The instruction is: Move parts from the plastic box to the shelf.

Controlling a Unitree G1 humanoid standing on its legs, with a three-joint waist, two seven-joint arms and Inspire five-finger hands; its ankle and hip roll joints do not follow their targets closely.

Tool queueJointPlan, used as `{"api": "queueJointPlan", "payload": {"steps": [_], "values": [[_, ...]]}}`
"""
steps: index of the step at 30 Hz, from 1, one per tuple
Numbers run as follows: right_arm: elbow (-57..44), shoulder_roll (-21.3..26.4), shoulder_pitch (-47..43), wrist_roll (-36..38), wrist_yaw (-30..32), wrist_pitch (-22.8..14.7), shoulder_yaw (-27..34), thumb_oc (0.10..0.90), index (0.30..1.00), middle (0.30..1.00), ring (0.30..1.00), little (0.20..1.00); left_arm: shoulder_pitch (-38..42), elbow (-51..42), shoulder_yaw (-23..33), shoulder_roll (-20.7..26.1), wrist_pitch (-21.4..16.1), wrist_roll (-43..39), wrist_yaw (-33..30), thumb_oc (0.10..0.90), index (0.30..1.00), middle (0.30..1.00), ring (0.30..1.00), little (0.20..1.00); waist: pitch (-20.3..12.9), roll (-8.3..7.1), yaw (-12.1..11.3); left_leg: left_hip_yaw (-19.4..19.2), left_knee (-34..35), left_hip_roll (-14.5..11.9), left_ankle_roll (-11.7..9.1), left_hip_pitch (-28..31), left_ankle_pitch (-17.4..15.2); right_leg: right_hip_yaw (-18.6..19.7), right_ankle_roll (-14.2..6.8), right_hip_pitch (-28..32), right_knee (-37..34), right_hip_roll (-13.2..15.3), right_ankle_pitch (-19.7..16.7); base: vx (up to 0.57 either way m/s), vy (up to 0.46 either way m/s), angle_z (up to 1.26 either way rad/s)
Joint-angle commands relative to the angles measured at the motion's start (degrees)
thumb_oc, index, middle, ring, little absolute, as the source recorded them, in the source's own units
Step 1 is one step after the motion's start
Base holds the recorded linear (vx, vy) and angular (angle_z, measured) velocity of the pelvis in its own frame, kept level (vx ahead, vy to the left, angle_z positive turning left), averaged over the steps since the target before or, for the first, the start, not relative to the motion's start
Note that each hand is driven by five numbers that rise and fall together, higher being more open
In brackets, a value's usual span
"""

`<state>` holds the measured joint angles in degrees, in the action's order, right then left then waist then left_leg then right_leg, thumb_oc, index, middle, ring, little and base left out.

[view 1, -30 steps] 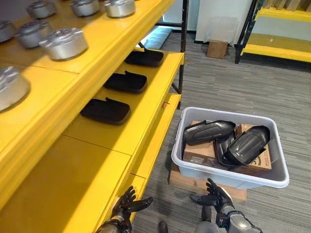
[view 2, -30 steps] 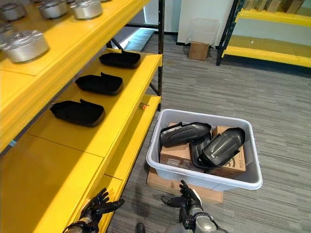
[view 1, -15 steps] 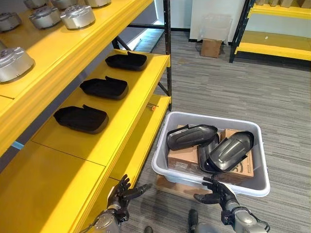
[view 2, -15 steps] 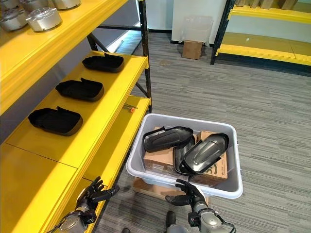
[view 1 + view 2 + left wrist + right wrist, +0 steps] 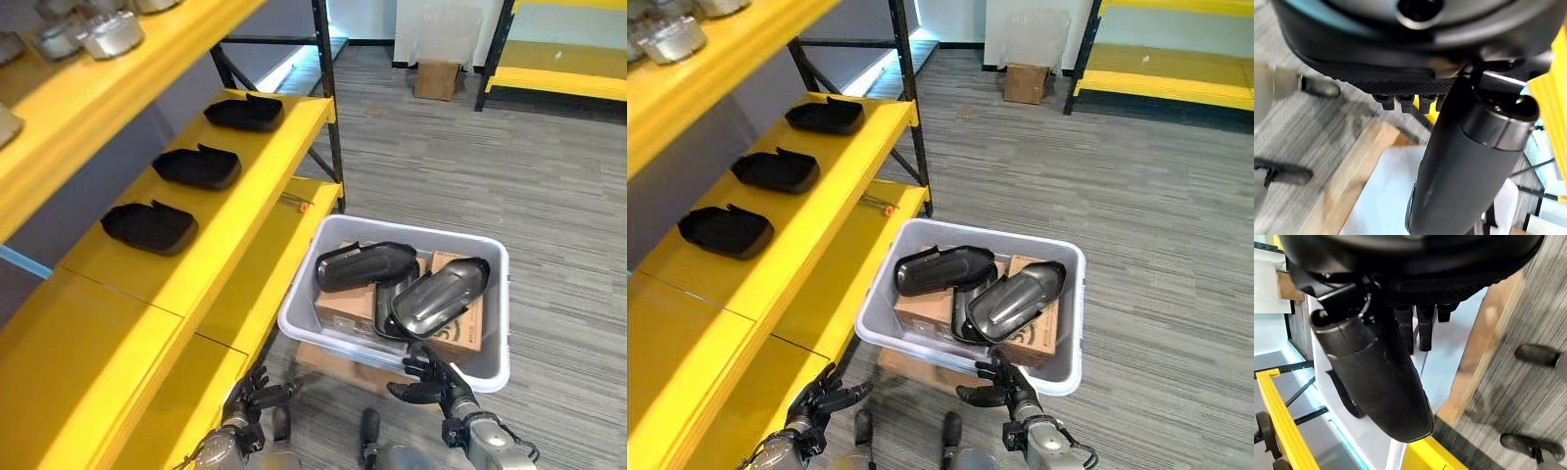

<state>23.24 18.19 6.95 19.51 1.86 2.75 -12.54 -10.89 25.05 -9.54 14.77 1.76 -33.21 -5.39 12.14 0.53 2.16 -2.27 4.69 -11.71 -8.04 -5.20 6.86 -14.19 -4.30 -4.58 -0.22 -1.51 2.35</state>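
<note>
A pale grey plastic box (image 5: 490, 294) with smooth walls and a rolled rim sits on a flat wooden board (image 5: 328, 359) over grey, finely striped carpet (image 5: 549, 176). Inside it, glossy black curved shell-shaped parts (image 5: 364, 264) lie tilted across two brown cardboard cartons (image 5: 345, 305), one part (image 5: 441, 294) leaning on the others. Beside the box stands a yellow shelf (image 5: 245, 245), its middle level carrying three matte black tray-like parts (image 5: 149, 225) in a row. The right hand (image 5: 431, 377) hovers just at the box's near rim, fingers spread and relaxed, holding nothing; the left hand (image 5: 253, 397) hangs by the shelf's lower edge, also loosely open and empty. Compared with a second ago, the whole view has swung away from the shelf, and the right hand now sits closer to the box rim.
</note>
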Motion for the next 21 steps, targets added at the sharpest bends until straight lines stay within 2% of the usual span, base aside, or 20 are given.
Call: {"api": "queueJointPlan", "payload": {"steps": [1,7,12,21], "values": [[-6.1,2.3,-0.1,0.9,0.5,-5.3,3.0,0.9,1.0,1.0,1.0,1.0,0.3,-5.7,1.2,3.5,-5.2,1.4,1.9,0.9,1.0,1.0,1.0,1.0,-2.1,3.34,1.2,-0.5,-2.2,-0.6,0.5,2.1,0.3,4.6,-1.4,6.1,-1.9,8.7,0.5,0.1,0.149,-0.79],[-5.7,1.4,0.0,0.8,0.2,-4.7,2.7,0.9,1.0,1.0,1.0,1.0,-0.3,-6.0,1.2,4.4,-4.8,1.8,2.1,0.9,1.0,1.0,1.0,1.0,-2.7,2.4,1.2,-2.7,-2.8,1.0,1.8,4.4,-2.7,6.0,-2.8,7.0,-2.4,10.9,-0.9,0.09,0.137,-0.22],[-5.8,0.5,0.4,1.1,-0.6,-4.2,2.2,0.9,1.0,1.0,1.0,1.0,-0.9,-6.6,1.7,5.7,-4.4,2.5,2.1,0.9,1.0,1.0,1.0,1.0,-2.9,0.7,1.4,-5.1,-2.9,2.7,3.4,6.1,-5.5,8.0,-4.7,5.7,-2.5,12.9,-2.7,0.04,0.134,-0.37],[-8.0,0.9,0.9,1.4,-1.5,-4.2,2.1,0.9,1.0,1.0,1.0,1.0,-1.0,-7.5,1.8,6.6,-4.1,3.2,2.5,0.9,1.0,1.0,1.0,1.0,-3.7,-0.73,2.1,-6.3,-3.0,3.5,4.3,7.9,-7.5,9.6,-5.7,5.3,-2.4,13.7,-3.5,0.02,0.049,-0.13]]}}
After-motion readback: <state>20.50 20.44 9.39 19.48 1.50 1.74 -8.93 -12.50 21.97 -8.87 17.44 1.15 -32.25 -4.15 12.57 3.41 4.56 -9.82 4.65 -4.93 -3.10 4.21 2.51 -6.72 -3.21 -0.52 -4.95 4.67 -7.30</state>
